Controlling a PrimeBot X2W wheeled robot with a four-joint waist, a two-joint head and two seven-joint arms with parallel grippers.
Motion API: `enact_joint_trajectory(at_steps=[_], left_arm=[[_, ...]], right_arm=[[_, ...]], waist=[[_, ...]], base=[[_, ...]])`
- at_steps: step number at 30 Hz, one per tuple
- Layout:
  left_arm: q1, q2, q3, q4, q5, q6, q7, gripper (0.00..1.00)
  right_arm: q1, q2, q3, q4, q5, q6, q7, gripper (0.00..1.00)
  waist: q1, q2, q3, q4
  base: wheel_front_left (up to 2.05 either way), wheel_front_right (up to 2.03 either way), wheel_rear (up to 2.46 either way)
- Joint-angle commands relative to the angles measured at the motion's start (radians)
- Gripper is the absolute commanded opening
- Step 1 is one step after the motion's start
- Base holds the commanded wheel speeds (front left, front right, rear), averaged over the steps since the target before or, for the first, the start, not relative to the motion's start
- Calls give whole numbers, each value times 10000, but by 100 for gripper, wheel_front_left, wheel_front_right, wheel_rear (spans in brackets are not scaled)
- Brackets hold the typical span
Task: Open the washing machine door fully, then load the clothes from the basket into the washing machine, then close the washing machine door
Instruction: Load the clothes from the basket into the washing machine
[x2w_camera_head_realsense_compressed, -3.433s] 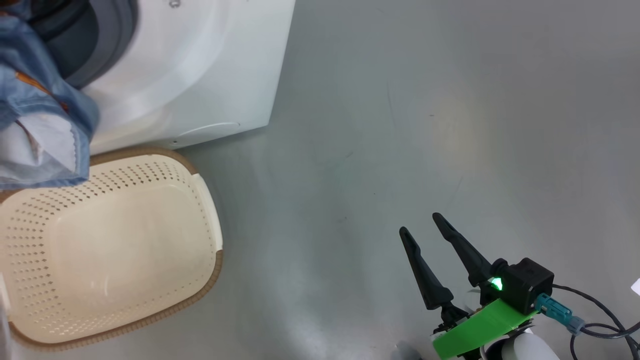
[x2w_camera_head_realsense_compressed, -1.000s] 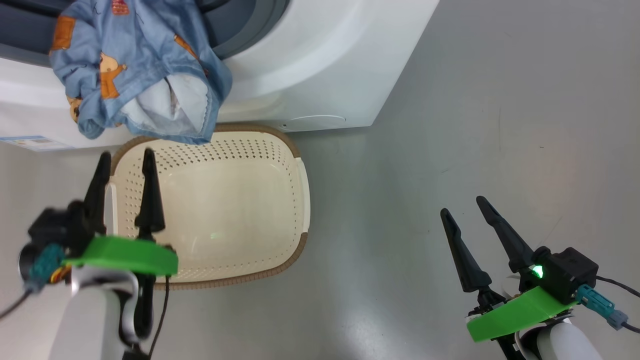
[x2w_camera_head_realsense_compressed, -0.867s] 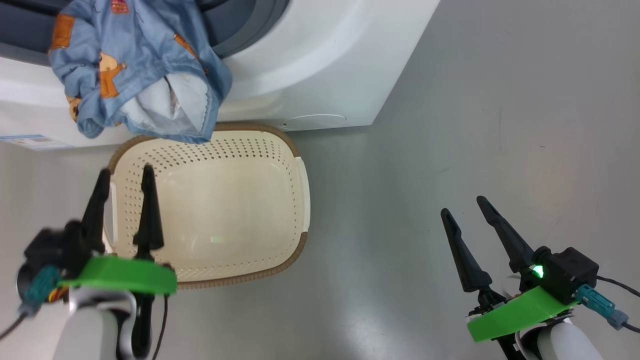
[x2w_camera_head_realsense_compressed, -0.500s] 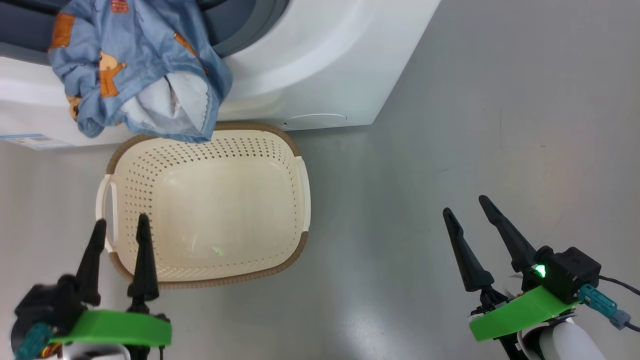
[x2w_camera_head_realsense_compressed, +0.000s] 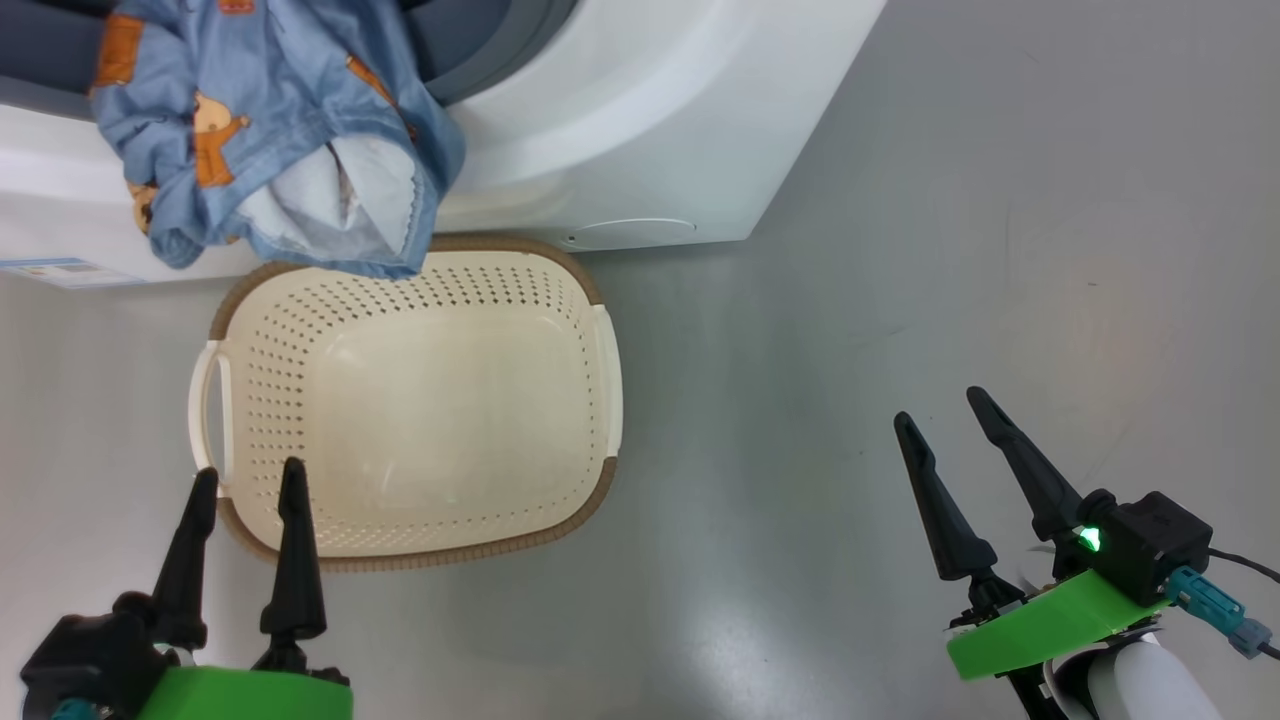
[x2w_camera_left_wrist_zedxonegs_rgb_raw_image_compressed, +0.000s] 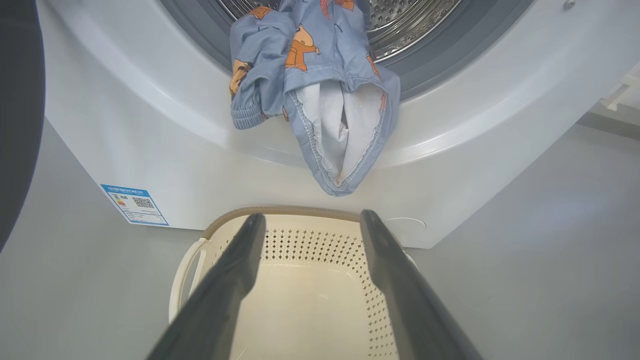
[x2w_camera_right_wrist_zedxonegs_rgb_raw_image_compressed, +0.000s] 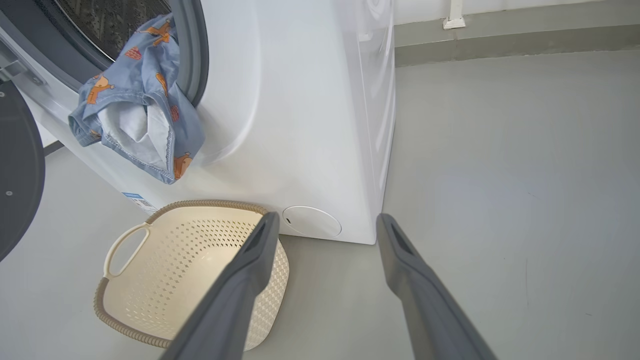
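The white washing machine (x2w_camera_head_realsense_compressed: 620, 120) stands at the top of the head view with its drum open. A light blue garment (x2w_camera_head_realsense_compressed: 270, 130) with orange prints, one of the clothes, hangs over the gasket lip, half in the drum (x2w_camera_left_wrist_zedxonegs_rgb_raw_image_compressed: 400, 25) and half out. Below it sits the cream basket (x2w_camera_head_realsense_compressed: 450, 557), its inside showing bare plastic. The black washing machine door (x2w_camera_right_wrist_zedxonegs_rgb_raw_image_compressed: 17, 175) is swung out to the left. My left gripper (x2w_camera_head_realsense_compressed: 249, 470) is open at the basket's near left corner. My right gripper (x2w_camera_head_realsense_compressed: 940, 408) is open over bare floor to the basket's right. Neither holds anything.
A blue label sticker (x2w_camera_head_realsense_compressed: 50, 272) marks the machine's lower front, and a round cover (x2w_camera_right_wrist_zedxonegs_rgb_raw_image_compressed: 312, 221) sits near its bottom corner. Grey floor (x2w_camera_head_realsense_compressed: 900, 250) stretches to the right of machine and basket. A wall skirting (x2w_camera_right_wrist_zedxonegs_rgb_raw_image_compressed: 500, 40) runs behind.
My left gripper has drawn back from over the basket's left handle to its near left corner, still open. The right gripper and the hanging garment have barely shifted.
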Motion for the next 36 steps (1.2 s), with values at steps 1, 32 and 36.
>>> enact_joint_trajectory(at_steps=[1,32,36], left_arm=[[-121,111,269,-280,-48,50,20,100],[-6373,243,577,6103,-928,-1107,-1003,100],[-6919,126,727,6393,-881,-1193,-1028,100]], right_arm=[[117,-7,207,-213,-64,16,-48,100],[-438,86,275,-391,-231,16,-48,100],[-446,41,258,-432,-268,16,-48,100]], waist=[[0,0,39,-56],[0,0,1378,-916],[0,0,1535,-956]], base=[[0,0,0],[0,0,0],[0,0,0]])
